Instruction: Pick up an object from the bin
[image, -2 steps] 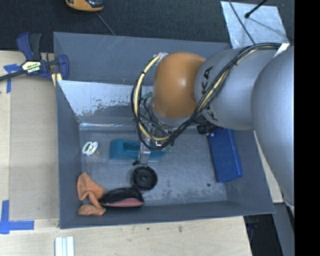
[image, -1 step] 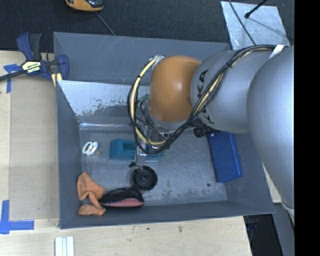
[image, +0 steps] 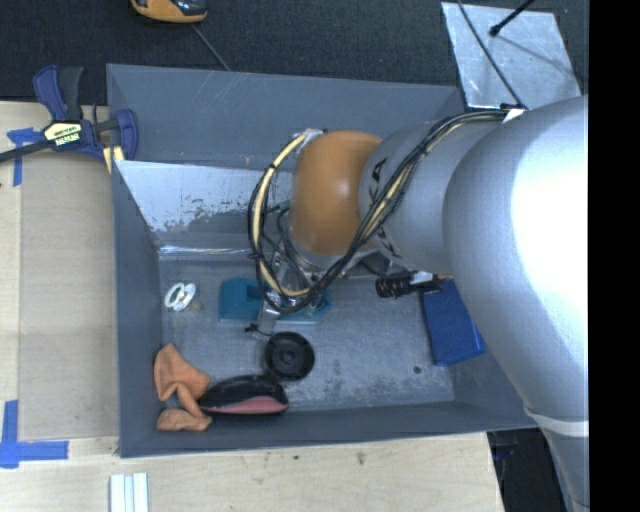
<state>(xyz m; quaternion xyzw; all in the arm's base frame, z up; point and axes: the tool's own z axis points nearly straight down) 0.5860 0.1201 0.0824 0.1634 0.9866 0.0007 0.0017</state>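
My gripper (image: 271, 314) reaches down under the arm's orange cover to the middle of the bin floor. It is right over a teal block (image: 238, 300), which shows on both sides of it, and it hides the block's middle. A black round disc (image: 288, 356) lies flat just in front of the gripper, apart from it. A small white ring-shaped thing (image: 180, 296) lies to the left of the teal block.
An orange cloth (image: 177, 388) and a black and pink oblong thing (image: 245, 397) lie in the front left corner. A blue flat pad (image: 452, 323) rests on the right, with a black pen-like thing (image: 404, 285) beside it. The arm covers the bin's right back part.
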